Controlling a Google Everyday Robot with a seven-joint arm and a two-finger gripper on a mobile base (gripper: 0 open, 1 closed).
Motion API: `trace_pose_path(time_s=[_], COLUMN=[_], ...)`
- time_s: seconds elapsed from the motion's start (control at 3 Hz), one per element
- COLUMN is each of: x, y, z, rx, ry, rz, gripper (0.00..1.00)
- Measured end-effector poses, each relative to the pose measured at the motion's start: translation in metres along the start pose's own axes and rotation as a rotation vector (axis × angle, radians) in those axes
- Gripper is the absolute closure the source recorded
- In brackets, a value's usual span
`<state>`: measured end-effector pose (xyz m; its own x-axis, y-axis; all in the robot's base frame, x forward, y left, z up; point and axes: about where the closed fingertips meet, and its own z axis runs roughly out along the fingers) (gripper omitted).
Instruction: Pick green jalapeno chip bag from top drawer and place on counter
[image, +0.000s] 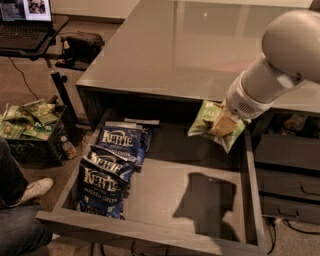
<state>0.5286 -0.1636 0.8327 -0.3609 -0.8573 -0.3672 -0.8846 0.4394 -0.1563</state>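
**Raise the bag higher before it crosses the edge**

The green jalapeno chip bag (206, 120) hangs in the air over the right rear part of the top drawer (150, 231), close to the front edge of the bench (175, 50). The tool (223, 126) is closed on its right side. In my judgement the bag needs more height first and only then travel over the bench, so that the loose left corner does not catch the edge.
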Motion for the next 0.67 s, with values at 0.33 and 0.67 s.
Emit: trace_pose_path(time_s=[0.33, 0.67], x=[-0.004, -0.015], y=[-0.024, -0.054], z=[-0.043, -0.072], rx=[0.104, 0.191], ry=[-0.012, -0.025], rz=[0.007, -0.008], gripper=[1.0, 1.0])
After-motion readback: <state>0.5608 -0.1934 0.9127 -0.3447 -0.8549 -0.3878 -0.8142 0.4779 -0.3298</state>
